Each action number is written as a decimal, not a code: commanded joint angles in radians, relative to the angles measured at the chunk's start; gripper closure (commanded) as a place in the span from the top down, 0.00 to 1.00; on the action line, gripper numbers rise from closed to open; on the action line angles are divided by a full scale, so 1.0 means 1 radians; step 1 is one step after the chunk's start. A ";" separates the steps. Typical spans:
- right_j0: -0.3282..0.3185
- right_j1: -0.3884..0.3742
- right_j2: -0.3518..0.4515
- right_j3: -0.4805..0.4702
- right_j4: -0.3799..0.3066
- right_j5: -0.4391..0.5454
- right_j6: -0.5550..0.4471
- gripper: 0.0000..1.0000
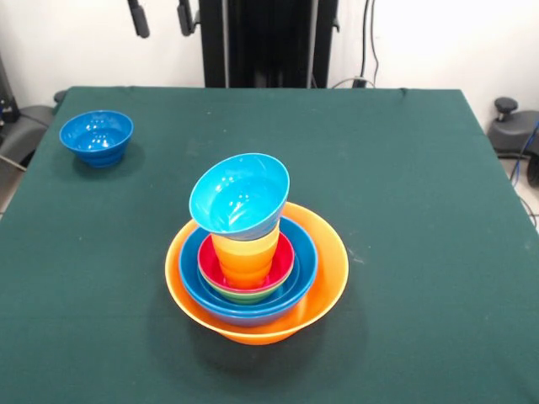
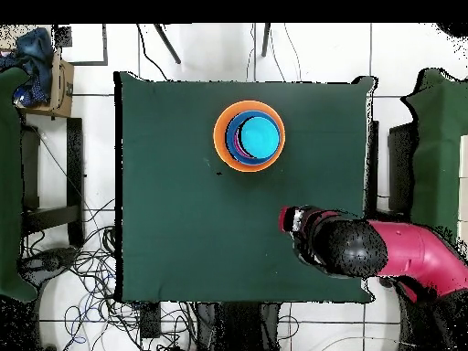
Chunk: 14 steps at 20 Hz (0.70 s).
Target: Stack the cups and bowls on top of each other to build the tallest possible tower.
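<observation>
Front view: light-blue bowl (image 1: 239,195) tilts toward camera atop tower (image 1: 256,271); fingers (image 1: 161,17) apart.

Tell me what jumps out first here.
The tower near the table's front: a big orange bowl holding nested bowls and a yellow-orange cup, topped by a tilted light-blue bowl. One dark-blue bowl sits alone at a far corner. The pincer hangs drawn back, open.

On the green cloth tabletop (image 1: 404,210), a large glossy orange plastic bowl (image 1: 328,278) holds nested blue, green and red bowls, a yellow-orange plastic cup (image 1: 246,257), and a tilted light-blue plastic bowl (image 1: 237,195) on top.
</observation>
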 commanded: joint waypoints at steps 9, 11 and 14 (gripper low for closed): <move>0.053 0.224 -0.014 -0.131 -0.274 0.024 -0.208 1.00; 0.038 0.228 -0.007 -0.125 -0.287 0.023 -0.216 1.00; 0.018 0.233 0.001 -0.118 -0.306 0.024 -0.232 1.00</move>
